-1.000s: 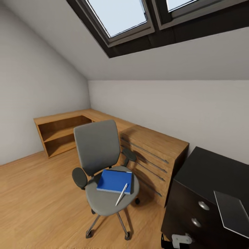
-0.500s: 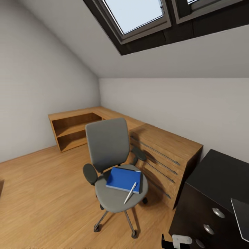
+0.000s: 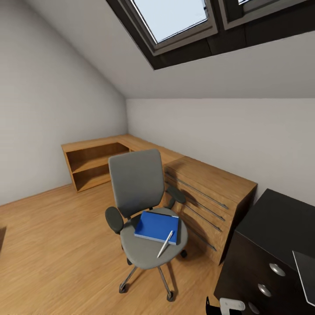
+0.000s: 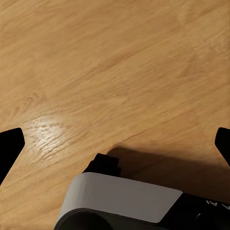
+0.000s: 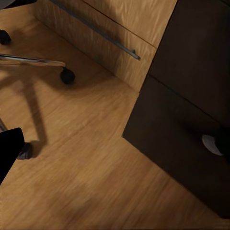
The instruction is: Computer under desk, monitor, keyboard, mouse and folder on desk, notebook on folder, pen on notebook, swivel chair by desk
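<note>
Sloped white walls, a skylight [image 3: 175,17] and a wood floor [image 3: 52,245] frame the scene. Landmark: the chair [image 3: 140,205], standing on that floor. On its seat lies a blue notebook [image 3: 155,226]; whether a folder lies beneath it cannot be told. The pen [image 3: 165,243] rests on the seat with one end on the notebook's near edge. Just behind the chair stands a wooden drawer unit [image 3: 205,197], with an open shelf unit [image 3: 92,166] beyond. To the chair's right sits a black cabinet [image 3: 267,245].

Left gripper [image 4: 115,143]: jaws spread wide over bare floor, holding nothing. Right gripper [image 5: 115,143]: jaws likewise apart, empty, above the floor beside the chair's casters [image 5: 67,75].
</note>
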